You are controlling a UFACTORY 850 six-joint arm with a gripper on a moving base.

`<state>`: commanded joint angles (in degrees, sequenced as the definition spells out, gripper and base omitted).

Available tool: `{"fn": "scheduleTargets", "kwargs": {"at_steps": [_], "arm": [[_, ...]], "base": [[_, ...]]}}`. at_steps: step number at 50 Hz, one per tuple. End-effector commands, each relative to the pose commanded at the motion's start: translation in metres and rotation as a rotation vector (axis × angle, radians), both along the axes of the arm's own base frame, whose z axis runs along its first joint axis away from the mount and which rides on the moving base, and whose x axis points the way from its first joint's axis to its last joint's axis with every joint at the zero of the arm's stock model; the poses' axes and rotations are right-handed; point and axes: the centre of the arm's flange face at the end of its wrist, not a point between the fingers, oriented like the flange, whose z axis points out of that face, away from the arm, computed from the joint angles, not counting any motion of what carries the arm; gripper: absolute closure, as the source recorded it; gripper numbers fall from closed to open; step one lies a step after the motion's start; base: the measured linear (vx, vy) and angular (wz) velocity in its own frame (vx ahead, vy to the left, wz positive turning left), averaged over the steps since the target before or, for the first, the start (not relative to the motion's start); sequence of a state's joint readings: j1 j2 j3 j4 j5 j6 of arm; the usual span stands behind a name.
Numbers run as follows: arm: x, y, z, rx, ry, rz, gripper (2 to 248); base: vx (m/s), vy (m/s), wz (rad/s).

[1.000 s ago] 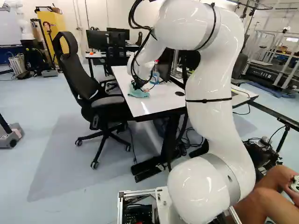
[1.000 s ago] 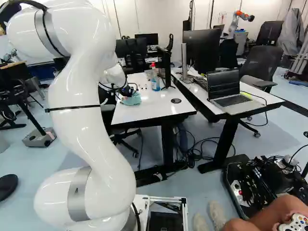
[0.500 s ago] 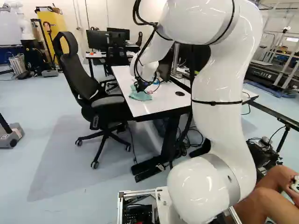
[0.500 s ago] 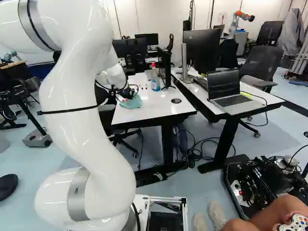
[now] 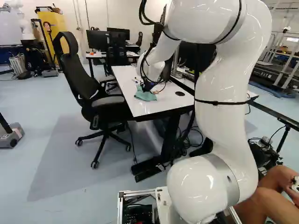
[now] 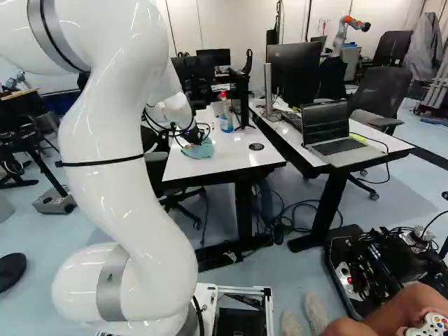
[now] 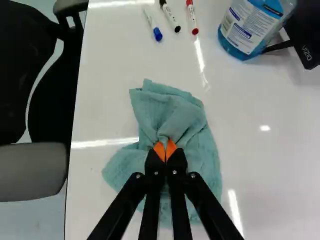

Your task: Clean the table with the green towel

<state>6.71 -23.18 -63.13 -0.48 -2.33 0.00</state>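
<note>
Our white tabletop (image 7: 270,165) carries the green towel (image 7: 170,110), crumpled near one long edge. We judge the cloth light, soft and limp, safe to squeeze but apt to bunch as we wipe. Our hand (image 7: 165,151) is closed on a gathered fold near its middle, orange pads (image 7: 158,149) pinching; we'd grip there, leaving loose cloth around.

The soft, blue-green towel (image 7: 202,150) is pinched into a crumpled bunch between the fingers of the tool (image 5: 146,87), with creased folds raised just ahead of them and looser cloth spread beneath and to both sides. It is laid on the table (image 6: 227,157), whose flat, glossy white top is streaked with reflected light, near the long edge at the left of the left base view.
</note>
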Motion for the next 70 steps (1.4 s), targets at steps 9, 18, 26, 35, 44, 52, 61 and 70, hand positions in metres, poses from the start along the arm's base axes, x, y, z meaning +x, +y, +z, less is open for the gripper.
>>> {"fn": "scheduleTargets", "kwargs": {"at_steps": [9, 18, 26, 35, 44, 52, 61, 70], "arm": [[0.012, -0.011, -0.001, 0.001, -0.007, -0.021, 227], [0.028, -0.014, -0.002, 0.002, -0.018, -0.027, 227], [0.043, -0.013, -0.003, 0.003, -0.028, -0.028, 227], [0.059, -0.008, -0.005, 0.004, -0.041, -0.022, 227], [0.074, 0.002, -0.007, 0.006, -0.054, -0.011, 227], [0.084, 0.014, -0.008, 0.008, -0.063, 0.005, 227], [0.092, 0.028, -0.009, 0.009, -0.072, 0.025, 227], [0.096, 0.044, -0.01, 0.011, -0.078, 0.047, 227]], "base": [[0.0, 0.0, 0.0], [0.0, 0.0, 0.0], [0.0, 0.0, 0.0], [0.0, 0.0, 0.0], [0.0, 0.0, 0.0], [0.0, 0.0, 0.0], [0.0, 0.0, 0.0], [0.0, 0.0, 0.0]]}}
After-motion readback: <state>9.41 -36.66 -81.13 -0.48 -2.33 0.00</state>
